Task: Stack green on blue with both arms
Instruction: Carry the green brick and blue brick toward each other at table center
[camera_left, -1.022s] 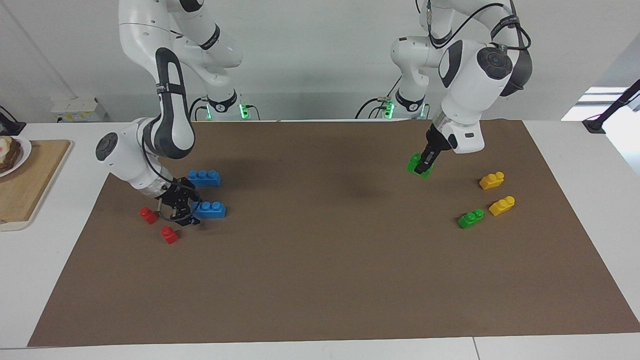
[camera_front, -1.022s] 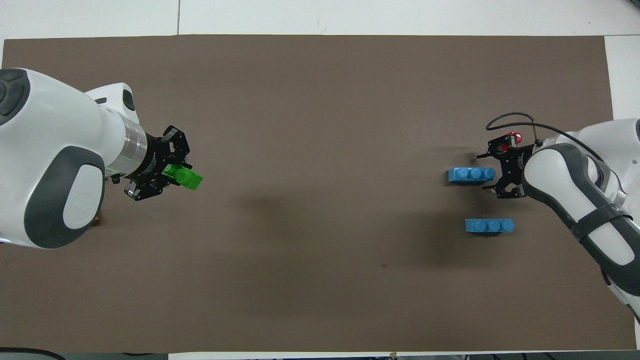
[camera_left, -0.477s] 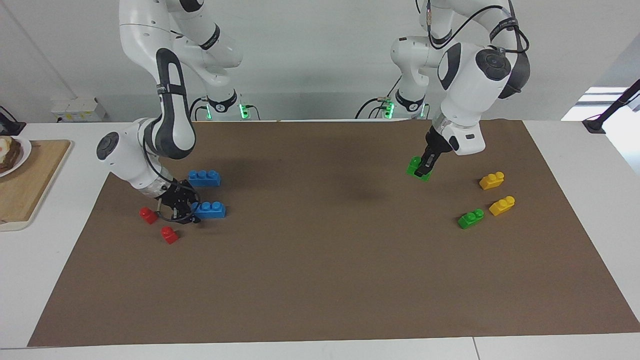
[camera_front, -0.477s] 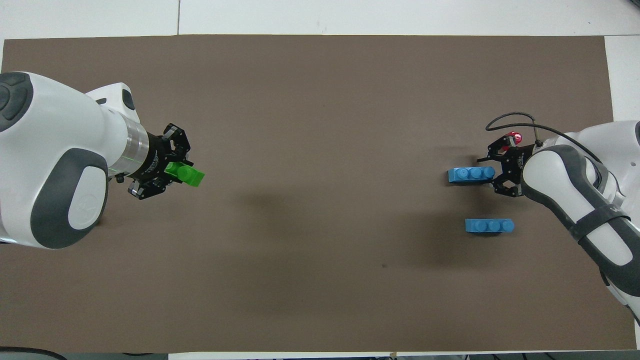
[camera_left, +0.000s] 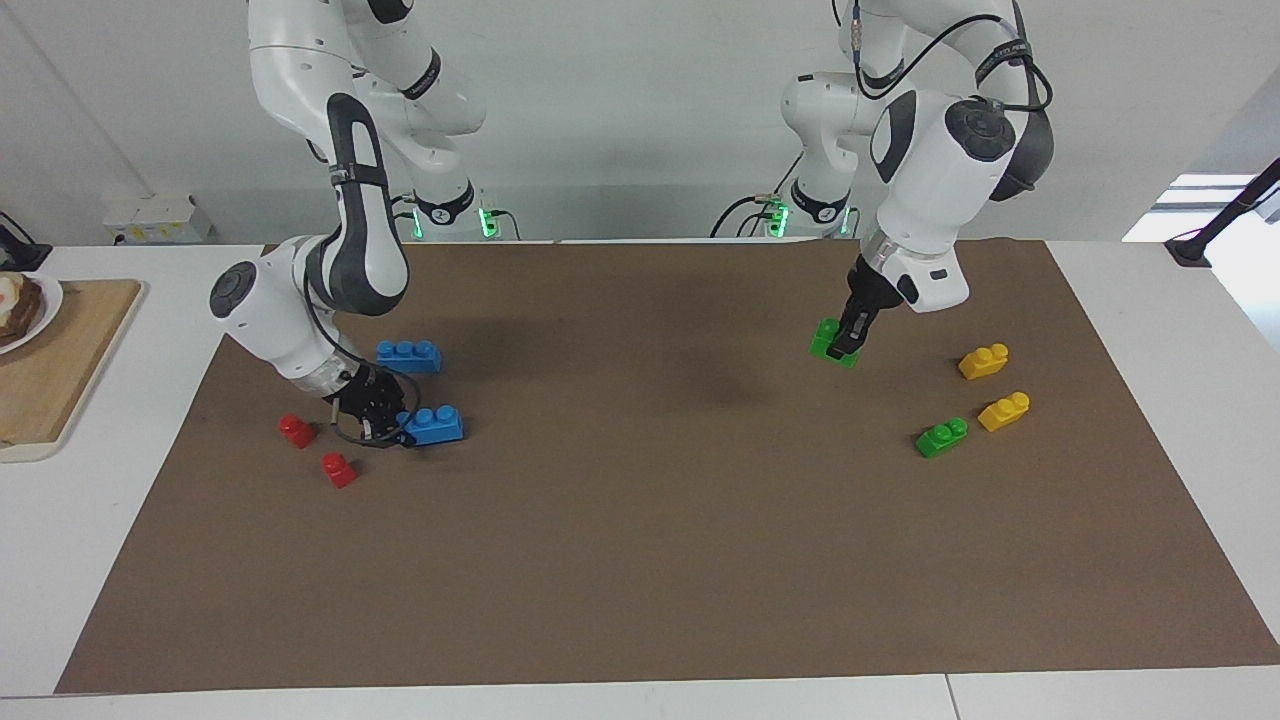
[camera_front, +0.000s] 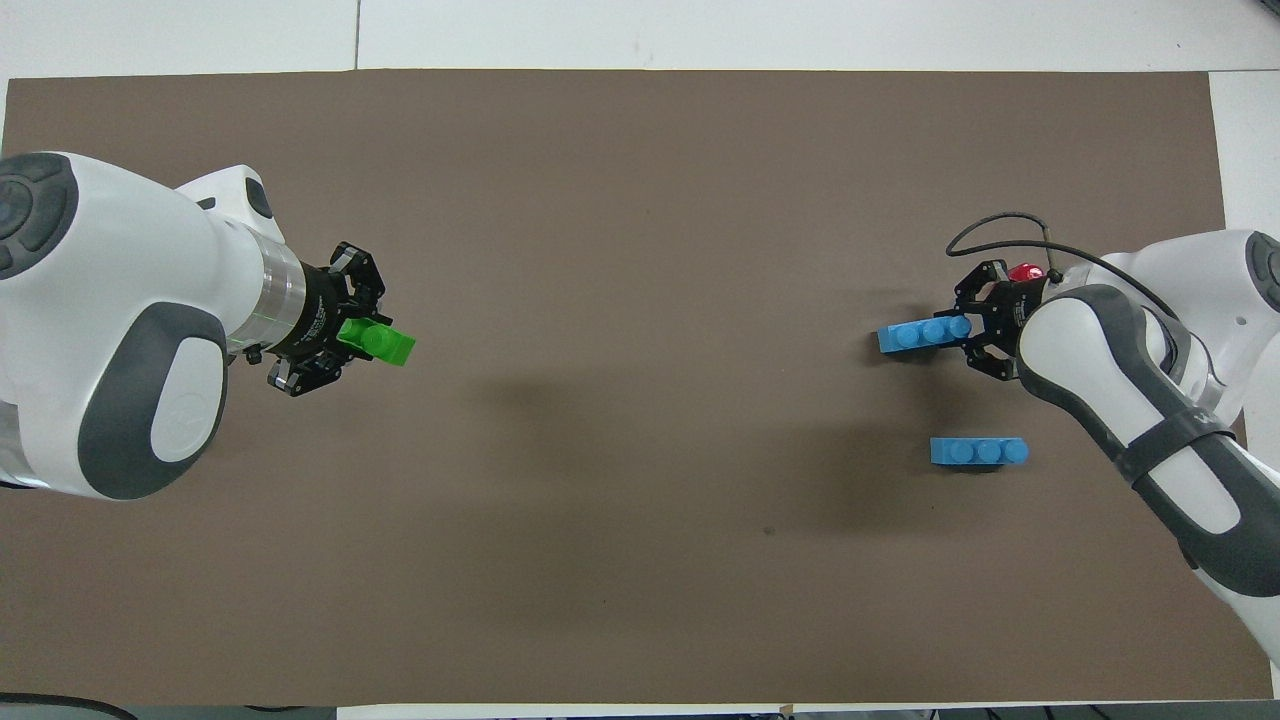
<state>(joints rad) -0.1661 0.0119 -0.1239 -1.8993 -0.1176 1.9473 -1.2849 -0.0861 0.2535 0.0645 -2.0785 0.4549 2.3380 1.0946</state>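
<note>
My left gripper is shut on a green two-stud brick and holds it above the mat at the left arm's end; it also shows in the overhead view with the brick sticking out past its fingers. My right gripper is shut on one end of a blue three-stud brick, low over the mat and slightly tilted in the overhead view. The second blue brick lies nearer to the robots. A second green brick lies on the mat.
Two yellow bricks lie next to the loose green one. Two red bricks lie beside my right gripper. A wooden board with a plate sits off the brown mat at the right arm's end.
My right gripper closed on the end of the blue brick and shifted it toward the table's middle, tilting it. My left gripper with the green brick drifted slightly toward the middle.
</note>
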